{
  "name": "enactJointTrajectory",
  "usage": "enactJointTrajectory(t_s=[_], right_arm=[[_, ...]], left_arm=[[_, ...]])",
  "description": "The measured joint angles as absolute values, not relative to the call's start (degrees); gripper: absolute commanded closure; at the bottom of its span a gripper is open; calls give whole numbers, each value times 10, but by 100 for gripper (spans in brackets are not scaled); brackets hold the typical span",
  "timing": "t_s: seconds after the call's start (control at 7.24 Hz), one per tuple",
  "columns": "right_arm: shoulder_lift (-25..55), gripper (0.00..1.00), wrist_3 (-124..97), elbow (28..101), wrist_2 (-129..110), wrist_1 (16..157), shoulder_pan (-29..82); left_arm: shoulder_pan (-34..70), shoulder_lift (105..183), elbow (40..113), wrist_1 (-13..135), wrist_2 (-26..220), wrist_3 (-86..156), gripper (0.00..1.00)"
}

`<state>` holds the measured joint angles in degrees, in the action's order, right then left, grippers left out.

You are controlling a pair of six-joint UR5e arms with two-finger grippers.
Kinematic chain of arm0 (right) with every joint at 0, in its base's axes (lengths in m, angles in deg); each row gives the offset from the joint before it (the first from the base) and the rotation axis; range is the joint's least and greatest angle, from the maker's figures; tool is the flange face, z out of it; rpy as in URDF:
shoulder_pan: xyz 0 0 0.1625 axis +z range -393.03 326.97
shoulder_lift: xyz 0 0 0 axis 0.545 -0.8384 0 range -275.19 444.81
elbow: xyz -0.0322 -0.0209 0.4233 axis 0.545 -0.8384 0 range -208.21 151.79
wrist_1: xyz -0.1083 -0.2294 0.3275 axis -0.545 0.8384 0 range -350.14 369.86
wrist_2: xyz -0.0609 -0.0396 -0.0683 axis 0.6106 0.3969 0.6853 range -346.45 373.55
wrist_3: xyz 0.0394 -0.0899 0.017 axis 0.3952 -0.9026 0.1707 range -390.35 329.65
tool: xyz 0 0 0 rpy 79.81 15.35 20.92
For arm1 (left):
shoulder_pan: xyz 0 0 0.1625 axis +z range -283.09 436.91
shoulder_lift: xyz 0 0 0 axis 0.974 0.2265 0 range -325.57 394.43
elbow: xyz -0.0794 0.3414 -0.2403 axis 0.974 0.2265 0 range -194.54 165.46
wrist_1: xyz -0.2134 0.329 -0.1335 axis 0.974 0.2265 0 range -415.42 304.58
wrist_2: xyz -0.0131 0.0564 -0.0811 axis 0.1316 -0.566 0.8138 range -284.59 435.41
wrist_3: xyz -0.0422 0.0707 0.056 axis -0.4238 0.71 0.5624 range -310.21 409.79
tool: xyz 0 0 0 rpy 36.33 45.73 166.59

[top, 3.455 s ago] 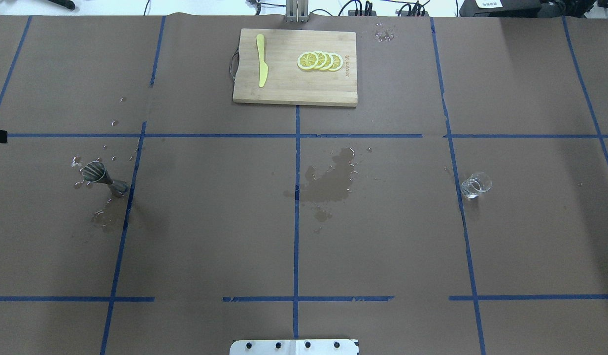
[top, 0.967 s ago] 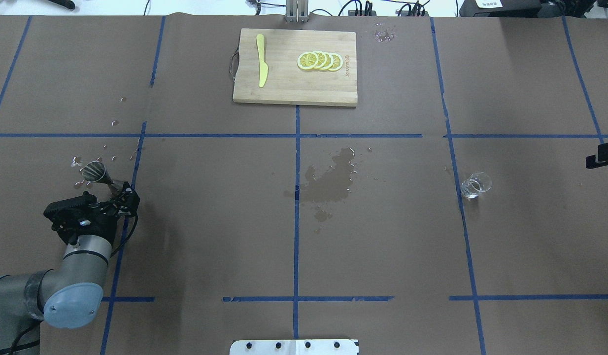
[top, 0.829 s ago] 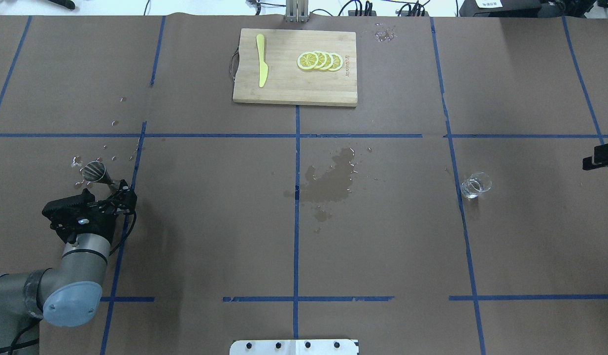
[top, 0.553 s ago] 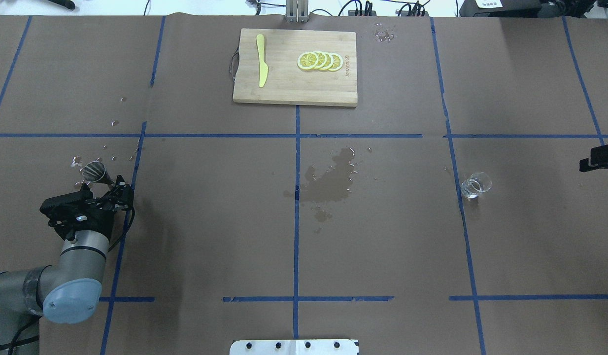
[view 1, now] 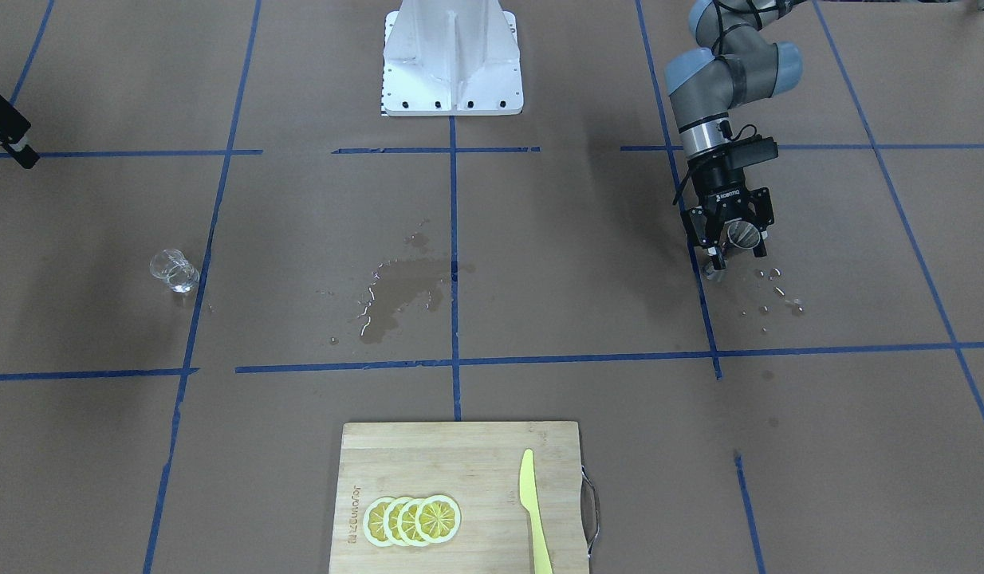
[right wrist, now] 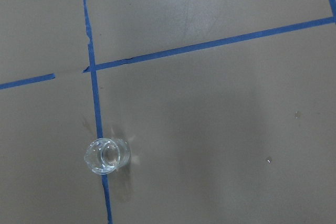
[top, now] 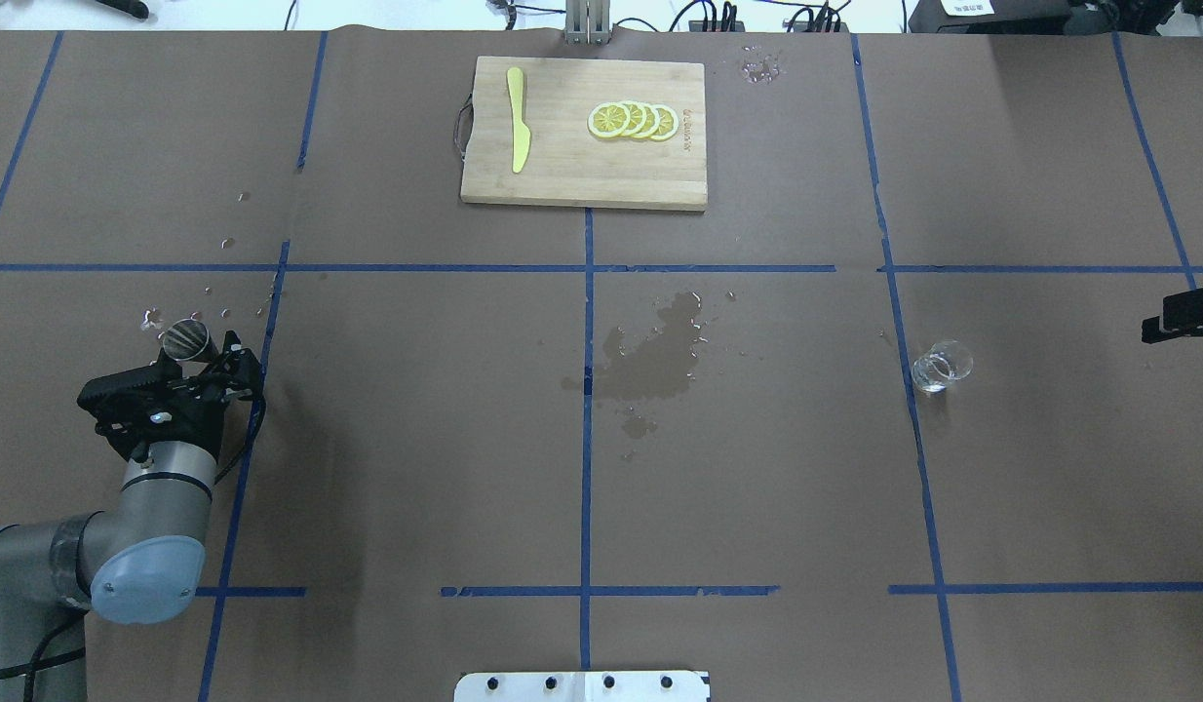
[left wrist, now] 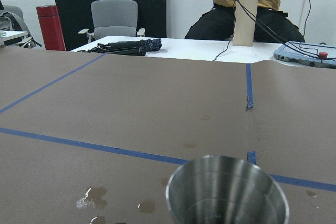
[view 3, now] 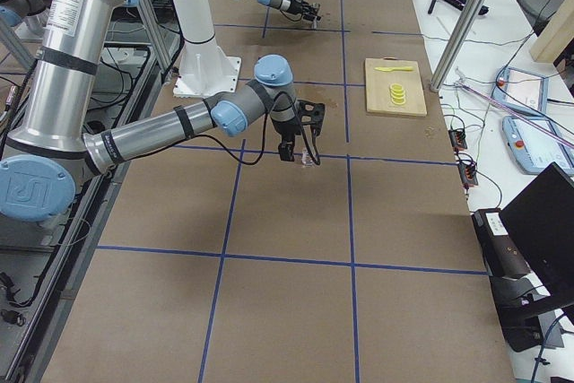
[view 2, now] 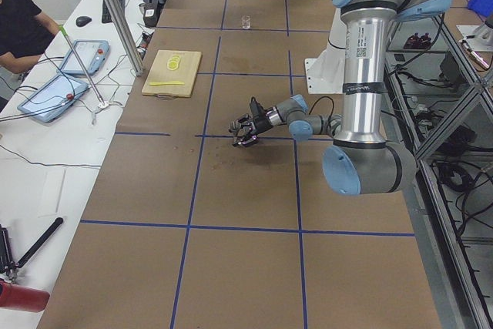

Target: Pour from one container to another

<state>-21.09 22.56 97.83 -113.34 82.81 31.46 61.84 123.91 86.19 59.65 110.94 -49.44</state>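
Note:
A steel jigger (top: 186,338) stands upright at the table's left, with water drops around it. My left gripper (top: 233,357) is level with its lower half, fingers spread on either side of it, and closing. In the front-facing view the jigger cup (view 1: 745,233) shows between the fingers (view 1: 702,229). The left wrist view has the jigger rim (left wrist: 227,192) close at the bottom. A small clear glass (top: 942,366) stands at the right. The right gripper (top: 1183,321) hangs high near the right edge, and it is open. Its wrist view looks down on the glass (right wrist: 106,156).
A wooden cutting board (top: 562,185) with lemon slices (top: 633,120) and a yellow knife (top: 517,132) lies at the far middle. A wet stain (top: 655,361) marks the paper at the centre. A person sits past the table's far end in the left wrist view.
My left arm came in and moved forward until its fingers stood around the jigger's lower part. The right gripper crept in a little from the right edge. Jigger and glass stayed put.

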Motion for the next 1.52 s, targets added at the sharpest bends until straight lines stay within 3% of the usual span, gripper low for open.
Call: enactJointTrajectory(t_s=[0.55,0.97,1.52], right_arm=[[-211,1,226,978,-1132,828,314],[-211,1,226,978,-1129,828,314],[-211,1,226,978,-1126,828,314]], left_arm=[[618,1246,851,597,1110,-495,37],[619,1252,849,597,1110,-495,53],[619,1255,843,597,1110,-496,58]])
